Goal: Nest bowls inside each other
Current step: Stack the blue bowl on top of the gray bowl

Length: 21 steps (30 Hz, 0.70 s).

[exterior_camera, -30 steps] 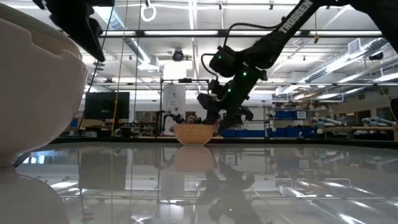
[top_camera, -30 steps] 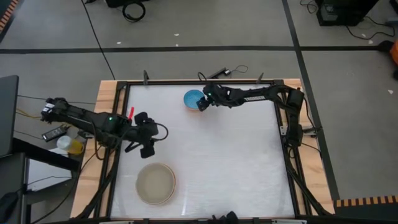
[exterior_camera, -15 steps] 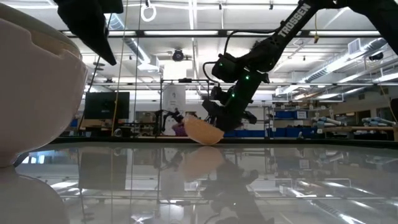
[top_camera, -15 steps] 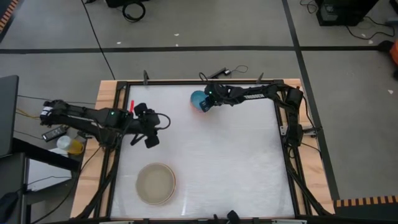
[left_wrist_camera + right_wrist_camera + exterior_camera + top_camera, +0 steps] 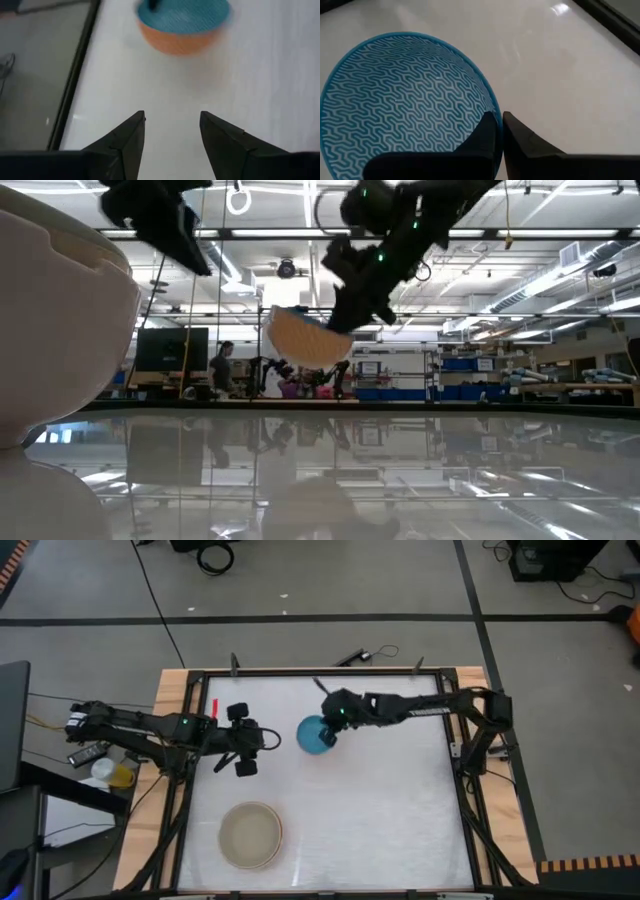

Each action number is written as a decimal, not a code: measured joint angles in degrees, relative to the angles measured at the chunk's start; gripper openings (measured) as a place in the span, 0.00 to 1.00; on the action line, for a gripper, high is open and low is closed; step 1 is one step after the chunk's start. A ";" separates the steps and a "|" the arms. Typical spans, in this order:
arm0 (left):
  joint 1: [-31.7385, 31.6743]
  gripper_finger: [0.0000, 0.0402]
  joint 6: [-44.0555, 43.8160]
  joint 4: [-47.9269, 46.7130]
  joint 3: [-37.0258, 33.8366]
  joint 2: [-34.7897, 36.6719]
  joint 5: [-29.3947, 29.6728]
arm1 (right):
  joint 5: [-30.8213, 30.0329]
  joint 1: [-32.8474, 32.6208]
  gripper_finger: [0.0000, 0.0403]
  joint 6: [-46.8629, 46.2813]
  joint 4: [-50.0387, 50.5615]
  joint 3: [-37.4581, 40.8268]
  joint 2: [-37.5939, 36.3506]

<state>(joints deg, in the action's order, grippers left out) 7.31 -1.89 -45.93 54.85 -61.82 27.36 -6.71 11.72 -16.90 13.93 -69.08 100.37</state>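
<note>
A bowl [image 5: 313, 735], blue with a wavy pattern inside and orange outside [image 5: 303, 338], hangs tilted above the middle of the table. My right gripper [image 5: 331, 726] is shut on it and reaches in from the right. The left wrist view shows the bowl [image 5: 182, 22] ahead of my left gripper [image 5: 172, 125]. That gripper [image 5: 243, 750] hovers open to the bowl's left with nothing between its fingers. A cream-white bowl [image 5: 250, 835] with a grey-beige inside rests on its base near the front left edge. It fills the low view's left side [image 5: 60, 330]. My right gripper pinches the bowl's rim [image 5: 492, 107] on the side toward the table's right, one finger inside the bowl and one outside. The fingers [image 5: 520, 137] slant down from the right. The bowl is lifted clear of the table and tilted, its opening still mostly upward.
The white table top [image 5: 380, 810] is bordered by a black frame [image 5: 455, 755] on wooden edges. A red marker [image 5: 212, 705] lies near the left frame. A yellow container [image 5: 115, 773] stands off the table's left side. People stand in the room behind.
My right gripper has shut on the bowl's rim, tipping the bowl. It has then risen and carried the bowl off the table's far part toward the middle and the near edge. My left gripper has shifted slightly toward the far edge and rolled, staying open.
</note>
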 joint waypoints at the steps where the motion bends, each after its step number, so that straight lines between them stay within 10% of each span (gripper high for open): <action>1: -0.03 0.48 -0.09 2.43 0.00 -0.73 0.04 | -1.06 -1.62 0.04 0.49 0.01 0.00 -0.75; 12: -1.47 0.48 -11.85 21.10 0.12 -3.77 2.04 | -39.82 -15.56 0.04 3.90 -7.29 -0.02 -1.58; 21: -2.08 0.48 -8.08 27.75 0.04 -11.48 9.33 | -48.62 -17.99 0.04 8.54 -16.68 0.15 1.49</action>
<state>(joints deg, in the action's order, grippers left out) 5.23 -9.98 -18.17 54.89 -73.30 36.69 -55.33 -6.28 -8.35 -2.74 -68.93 101.85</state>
